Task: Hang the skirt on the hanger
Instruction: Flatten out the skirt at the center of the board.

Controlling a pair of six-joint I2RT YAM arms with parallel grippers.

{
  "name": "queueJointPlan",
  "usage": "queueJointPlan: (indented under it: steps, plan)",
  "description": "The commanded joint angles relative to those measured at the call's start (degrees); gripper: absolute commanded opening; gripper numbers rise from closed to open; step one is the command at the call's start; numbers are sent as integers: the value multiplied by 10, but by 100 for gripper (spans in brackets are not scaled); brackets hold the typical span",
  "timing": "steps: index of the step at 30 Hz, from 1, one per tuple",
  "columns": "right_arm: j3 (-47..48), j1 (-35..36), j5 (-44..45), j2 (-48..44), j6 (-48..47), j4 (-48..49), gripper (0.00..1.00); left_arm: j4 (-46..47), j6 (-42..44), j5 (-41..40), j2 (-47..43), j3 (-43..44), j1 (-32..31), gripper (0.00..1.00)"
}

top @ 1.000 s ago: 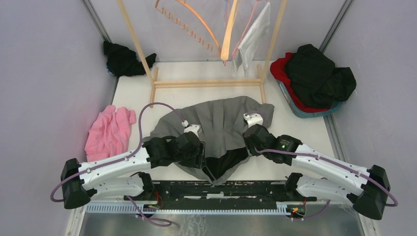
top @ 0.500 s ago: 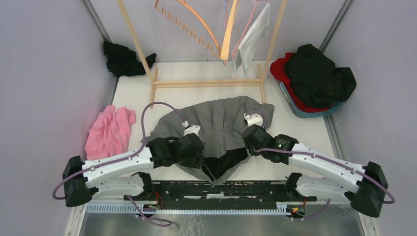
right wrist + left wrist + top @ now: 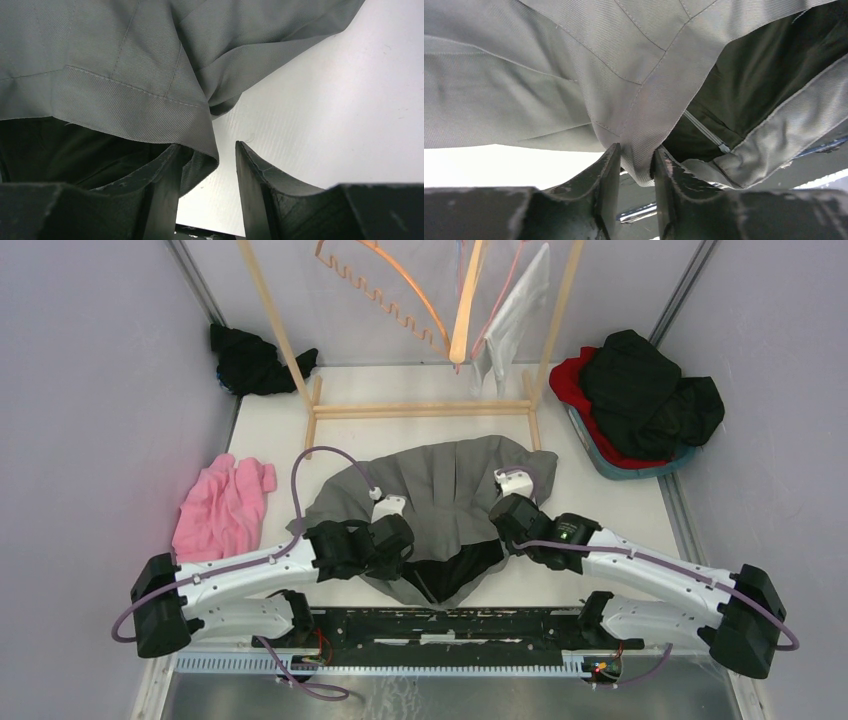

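Centre of frame: grey pleated skirt [image 3: 440, 485] spread on white table [image 3: 610, 520].
Behind it, upper centre: pale wooden rack [image 3: 420, 408]. Orange curved hanger [image 3: 395, 285] and white cloth garment [image 3: 515, 315] hang within its frame.
Upper left corner: black crumpled cloth [image 3: 255, 362].
Left of skirt: pink crumpled cloth [image 3: 222, 508].
Upper right: blue basket [image 3: 612, 468] holding red and black clothes [image 3: 645, 390].
Left gripper [image 3: 636, 150] at skirt's lower-left edge, right gripper [image 3: 207, 147] at its lower-right edge.

A grey skirt [image 3: 450, 475] lined black, a pink cloth [image 3: 220, 508], a black heap [image 3: 255, 362], a blue basket [image 3: 625, 468] of red and black clothes [image 3: 650, 390] and a white bench [image 3: 600, 515] are seen.
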Motion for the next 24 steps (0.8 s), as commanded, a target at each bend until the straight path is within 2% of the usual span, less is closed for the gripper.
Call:
queueJointPlan:
  steps: [1, 8, 9, 11, 12, 16, 18, 24]
  plan:
    - [-6, -4, 4, 13, 7, 38, 47, 1, -15, -29, 5, 6, -3, 32]
    - [-26, -19, -16, 0, 15, 48, 44, -5, -23, -34, -18, 0, -3, 24]
    - [-30, -22, -20, -4, 16, 51, 42, -5, -24, -33, -21, -2, -3, 21]
    - [-33, -30, -34, -9, 14, 55, 33, -5, -25, -35, -23, -5, -3, 5]
    - [-34, -33, -40, -10, 13, 56, 27, -6, -25, -36, -24, -5, -3, 4]
    - [-24, -40, -53, -16, 8, 50, 7, -28, -26, -54, -29, 15, -3, 3]
    - [-9, -42, -49, -26, 2, 40, 2, -46, -25, -77, -35, 34, -2, 3]
    - [98, -52, -24, -36, -41, -7, 1, -95, 23, -114, -20, 151, 30, 3]
